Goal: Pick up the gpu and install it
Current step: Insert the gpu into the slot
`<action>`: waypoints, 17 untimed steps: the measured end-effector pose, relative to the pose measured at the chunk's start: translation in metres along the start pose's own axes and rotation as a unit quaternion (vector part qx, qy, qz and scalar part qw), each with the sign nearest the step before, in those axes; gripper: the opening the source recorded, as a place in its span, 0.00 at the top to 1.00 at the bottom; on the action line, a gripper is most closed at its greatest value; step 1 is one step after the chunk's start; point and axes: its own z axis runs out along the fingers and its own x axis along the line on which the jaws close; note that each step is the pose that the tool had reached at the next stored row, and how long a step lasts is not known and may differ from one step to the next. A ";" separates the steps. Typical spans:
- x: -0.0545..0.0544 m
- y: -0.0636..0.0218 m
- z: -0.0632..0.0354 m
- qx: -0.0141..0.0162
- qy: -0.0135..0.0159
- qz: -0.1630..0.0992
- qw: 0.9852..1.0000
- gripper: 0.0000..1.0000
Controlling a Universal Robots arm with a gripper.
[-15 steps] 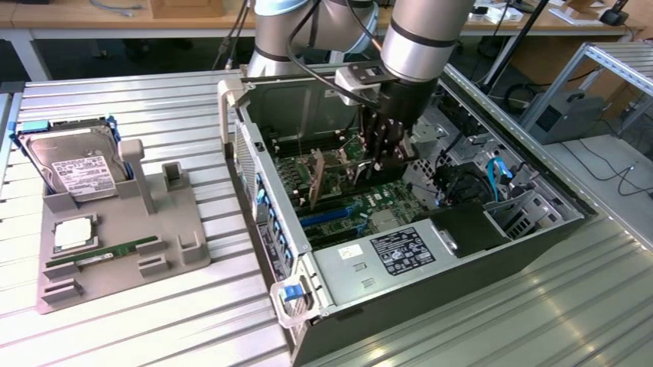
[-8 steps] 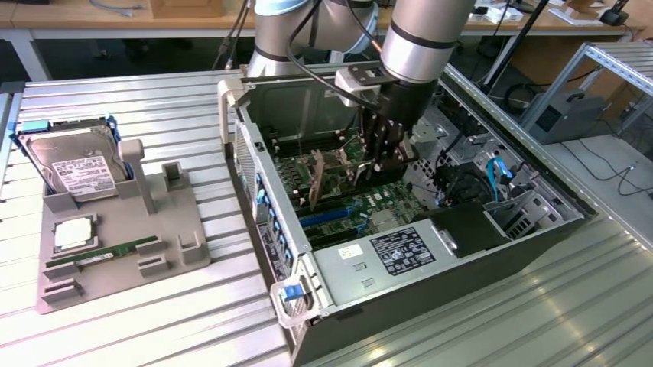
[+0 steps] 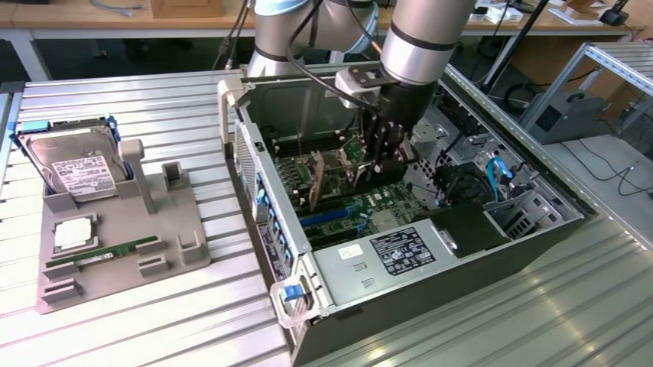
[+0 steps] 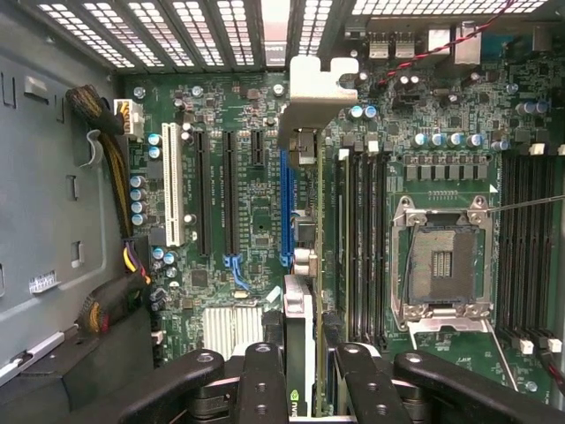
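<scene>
Wrist view looks straight down into an open computer case: the pincer (image 4: 300, 371) has its black fingers (image 4: 260, 380) partly closed on the two faces of the gpu (image 4: 298, 340), which stands on edge between them with its thin edge toward the camera. The card's silvery metal bracket (image 4: 318, 93) sits at the far end, toward but still short of the slotted rear wall of the case. The card runs along the blue expansion slot (image 4: 286, 212) on the green motherboard (image 4: 256, 203); whether its edge is already in the slot cannot be told. Just beside it on one side lie two black slots and a white slot (image 4: 173, 196); on the other side are the memory slots and, further off, the bare processor socket (image 4: 441, 261) in its metal frame.

Exterior view shows the arm reaching down into the computer case (image 3: 408, 252), which lies on its side with the panel off, the pincer (image 3: 383, 157) low over the motherboard and the gpu (image 3: 352, 172) upright in its grip. Well apart, toward the exterior view's left on the ribbed metal desk (image 3: 133, 321), stands a grey holder (image 3: 153, 229). It carries a silver hard drive (image 3: 76, 168) with a white label, a small square chip (image 3: 73, 233) and a narrow green memory stick (image 3: 102, 254).
</scene>
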 end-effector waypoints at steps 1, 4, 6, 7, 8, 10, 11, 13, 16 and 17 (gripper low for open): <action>0.000 0.0000 0.0003 0.000 0.000 0.000 1.000 0.73; 0.001 0.0000 0.0008 0.000 0.000 0.000 1.000 0.73; 0.001 0.0000 0.0012 0.000 0.000 0.000 1.000 0.73; 0.001 0.0000 0.0014 0.000 0.000 0.000 1.000 0.73; 0.001 0.0000 0.0018 0.000 0.000 0.000 1.000 0.73; 0.002 0.0000 0.0022 0.000 0.000 0.000 1.000 0.73; 0.002 0.0000 0.0023 0.000 0.000 0.000 1.000 0.73; 0.002 0.0000 0.0027 0.000 0.000 0.000 1.000 0.73; 0.003 0.0000 0.0034 0.000 0.000 0.000 1.000 0.73; 0.003 0.0000 0.0035 0.000 0.000 0.000 1.000 0.73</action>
